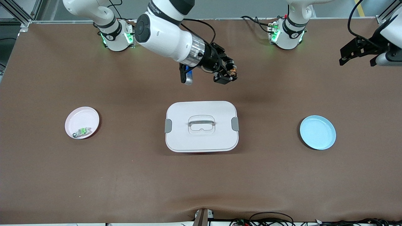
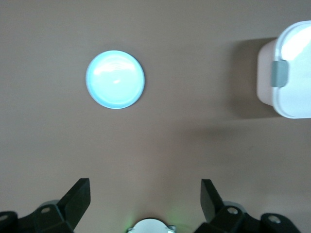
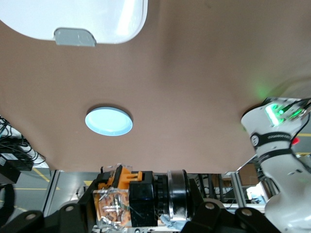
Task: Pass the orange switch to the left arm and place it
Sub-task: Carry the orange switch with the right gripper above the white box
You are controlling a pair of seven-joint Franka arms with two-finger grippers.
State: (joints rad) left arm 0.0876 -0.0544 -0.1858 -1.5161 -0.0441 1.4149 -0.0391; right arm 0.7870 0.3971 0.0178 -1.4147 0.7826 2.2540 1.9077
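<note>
Right gripper (image 1: pixel 231 74) is up in the air over the bare brown table (image 1: pixel 125 175), just past the edge of the box (image 1: pixel 201 126) that is farther from the front camera, and its fingers are pinching the orange switch (image 1: pixel 233 73). In the right wrist view the orange switch (image 3: pixel 119 200) sits tight between the black fingers, with its orange part and a clear part showing. Left gripper (image 1: pixel 358 56) hangs in the air near the left arm's end of the table with its fingers spread wide and nothing between them; that arm is moving. The box is white with grey clips and sits in the middle of the table. A blue plate (image 1: pixel 317 132) lies toward the left arm's end, and a pink plate (image 1: pixel 82 122) with a small green part (image 1: pixel 82 131) in it lies toward the right arm's end. The job now looks like carrying the switch over to the left gripper. To do it well, the right arm should stay high and go around the box, not bump it. It should hold the switch so a free side sticks out for the other gripper to grab. The right fingers should let go only when the left ones have a good hold.
</note>
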